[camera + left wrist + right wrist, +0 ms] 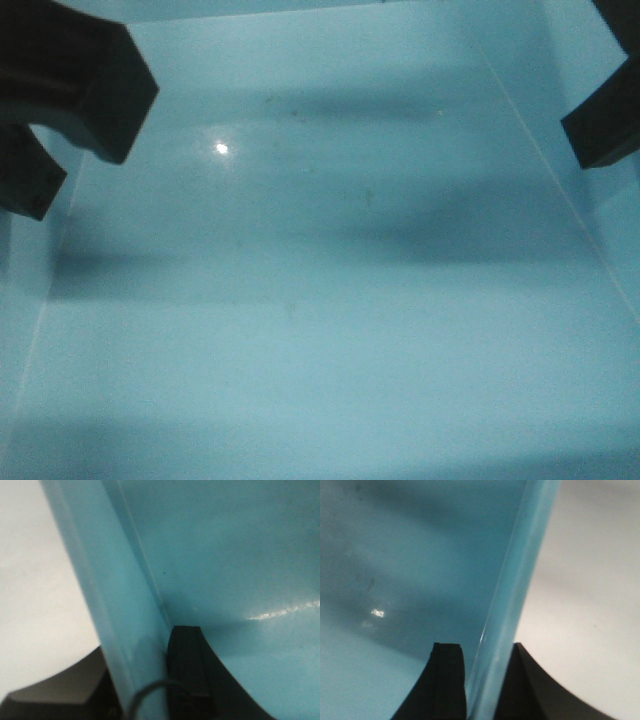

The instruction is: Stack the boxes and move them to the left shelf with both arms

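Note:
The light blue box fills the front view, which looks down onto its floor (320,300). My left gripper (142,647) straddles the box's left wall (115,605), one black finger (185,655) inside and one outside, pressed onto the wall. My right gripper (482,650) clamps the right wall (515,590) the same way. From the front, the left gripper (65,140) shows at the upper left, and one finger (600,130) of the right gripper at the upper right. The pink box and the left shelf are out of view.
A plain white surface (35,590) lies outside the box's left wall, and the same white surface (590,580) shows outside the right wall. The box's inside holds nothing but shadows and a light glint (222,149).

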`<state>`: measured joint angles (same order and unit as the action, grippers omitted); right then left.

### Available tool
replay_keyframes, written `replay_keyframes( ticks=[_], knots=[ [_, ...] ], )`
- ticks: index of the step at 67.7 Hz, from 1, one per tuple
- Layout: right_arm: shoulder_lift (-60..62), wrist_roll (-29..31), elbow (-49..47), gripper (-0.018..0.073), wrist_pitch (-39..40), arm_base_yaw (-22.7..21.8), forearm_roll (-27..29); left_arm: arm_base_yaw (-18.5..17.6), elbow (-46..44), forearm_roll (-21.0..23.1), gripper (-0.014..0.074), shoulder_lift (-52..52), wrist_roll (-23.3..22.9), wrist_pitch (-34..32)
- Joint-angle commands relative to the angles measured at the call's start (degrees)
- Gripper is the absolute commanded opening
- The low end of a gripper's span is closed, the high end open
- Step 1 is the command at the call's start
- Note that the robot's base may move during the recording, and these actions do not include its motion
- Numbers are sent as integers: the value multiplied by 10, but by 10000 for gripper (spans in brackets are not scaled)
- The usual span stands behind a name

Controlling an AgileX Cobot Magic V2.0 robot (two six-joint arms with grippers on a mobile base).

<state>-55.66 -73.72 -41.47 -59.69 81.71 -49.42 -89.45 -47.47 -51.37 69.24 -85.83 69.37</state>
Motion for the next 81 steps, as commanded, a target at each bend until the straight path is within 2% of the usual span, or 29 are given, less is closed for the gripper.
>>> replay_keyframes(
  ticks=[1,81],
  knots=[
    [10,14,-27,37,92,7,-94,-11,-16,-79,-3,-11,25,-45],
    [10,14,-27,37,92,7,-94,-11,-16,-79,-3,-11,25,-45]
  ],
)
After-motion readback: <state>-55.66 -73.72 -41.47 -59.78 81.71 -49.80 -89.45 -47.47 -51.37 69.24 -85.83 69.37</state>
